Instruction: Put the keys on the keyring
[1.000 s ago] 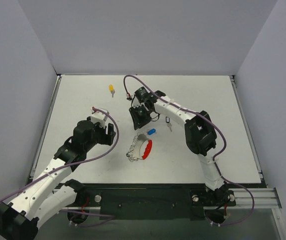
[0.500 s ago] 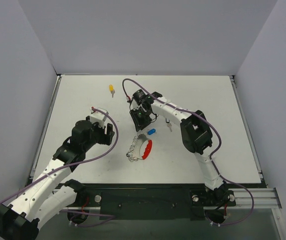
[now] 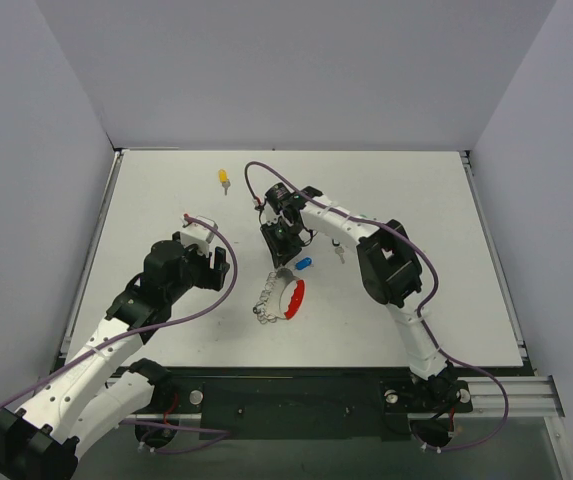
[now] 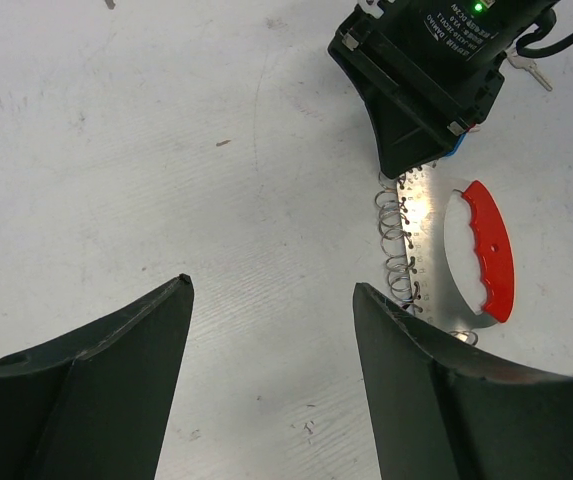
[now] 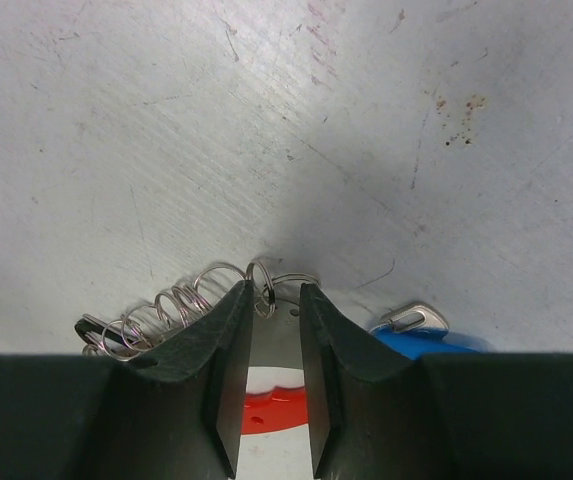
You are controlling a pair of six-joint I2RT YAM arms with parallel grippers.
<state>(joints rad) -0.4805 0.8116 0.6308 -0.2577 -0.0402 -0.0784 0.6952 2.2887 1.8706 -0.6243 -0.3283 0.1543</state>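
Observation:
The keyring [image 3: 295, 297] is a red arc on a silver plate with a row of small silver rings [image 3: 263, 305], lying mid-table. My right gripper [image 3: 280, 254] points down at its far end. In the right wrist view the jaws [image 5: 274, 290] stand a narrow gap apart, astride one small ring [image 5: 263, 283], with the red arc [image 5: 271, 408] below. A blue key [image 5: 421, 340] lies just right of the fingers, also seen from above [image 3: 303, 265]. A yellow key [image 3: 223, 178] lies far back. My left gripper [image 4: 271, 290] hangs open over bare table, left of the keyring [image 4: 488, 250].
A small silver key [image 3: 339, 252] lies under the right forearm, right of the blue key. The right arm's purple cable [image 3: 256, 170] loops over the back of the table. Raised edges [image 3: 116, 200] border the white table.
The right gripper has dropped a little toward the keyring's far end and its jaws have narrowed. The left arm and the keys have stayed put.

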